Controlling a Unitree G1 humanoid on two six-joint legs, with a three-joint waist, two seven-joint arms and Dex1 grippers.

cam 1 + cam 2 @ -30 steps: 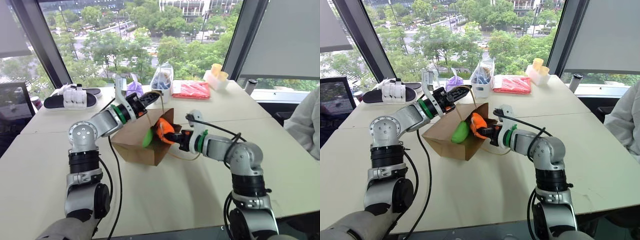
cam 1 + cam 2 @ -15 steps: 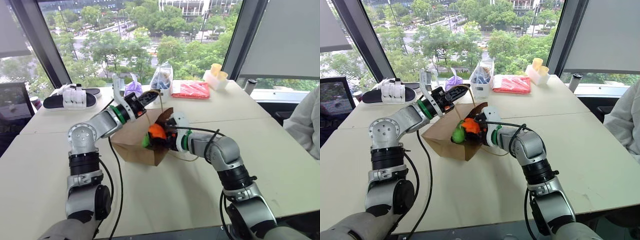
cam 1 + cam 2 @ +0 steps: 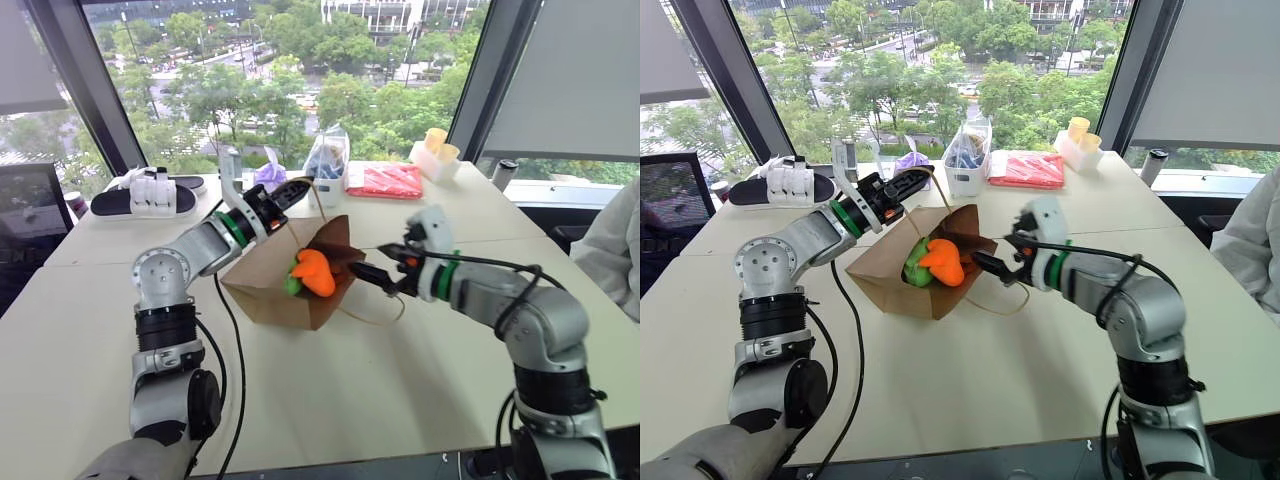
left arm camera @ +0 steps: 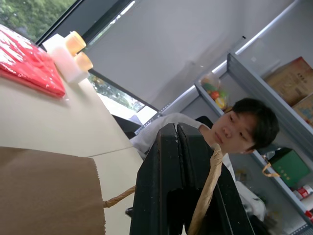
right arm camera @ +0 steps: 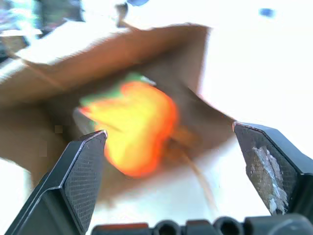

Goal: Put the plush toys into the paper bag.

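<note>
Plush toys: the orange plush toy (image 3: 314, 271) lies in the mouth of the paper bag (image 3: 270, 292), resting against the green plush toy (image 3: 916, 262), which sits deeper inside. Most of the green toy is hidden behind the orange one and the bag wall, so no spot or marking on it can be made out. In the right wrist view the orange toy appears as a blurred glow, with a green edge just behind it.

The paper bag lies on its side on the table (image 3: 330, 390), mouth turned toward the right gripper. One twisted-paper handle (image 4: 209, 181) is raised above the bag and clamped between the closed fingers of the left gripper (image 3: 297, 190); the left wrist view shows the handle emerging between those fingers. The second handle (image 3: 1002, 305) lies as a loop on the table just outside the bag mouth.

The right gripper (image 3: 383, 272) hangs just beside the bag mouth, apart from the orange toy, with its jaws spread wide and nothing between them.

Beyond the bag, near the window, stand a clear plastic bag with blue contents (image 3: 326, 159), a purple bundle (image 3: 268, 176) partly hidden behind the left gripper, and a red packet (image 3: 384, 181). A person's sleeve (image 3: 616, 248) is cut off at the frame edge, well apart from the bag.
</note>
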